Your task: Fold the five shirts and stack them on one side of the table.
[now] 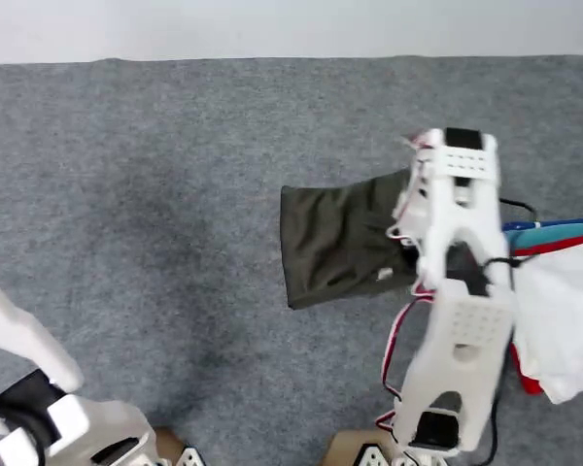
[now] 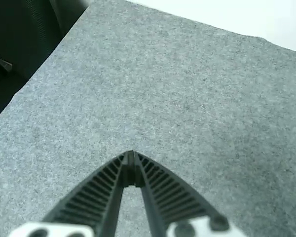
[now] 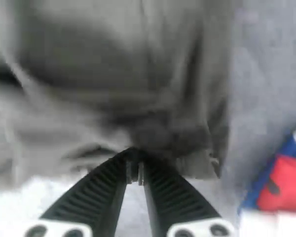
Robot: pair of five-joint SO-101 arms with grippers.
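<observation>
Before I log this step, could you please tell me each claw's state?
Left claw: closed, holding nothing.
Right claw: closed, apparently pinching the dark olive fabric shirt.

High view looking down over table [image 1: 155, 175], wrist views close behind jaws, right sharing olive shirt [image 1: 335, 243]

Lighting: soft, even and overhead, with no hard glare.

The grey mat [image 1: 175, 194] is lit evenly and carries only faint, broad shadows. Ahead of the left gripper [image 2: 133, 170] it stays bright, while the room past its edge is dark. The dark shirt [image 1: 340, 243] is deepest in shadow at the tips of the right gripper [image 3: 133, 170]. The white shirt [image 1: 564, 320] beside that arm looks almost washed out.
</observation>
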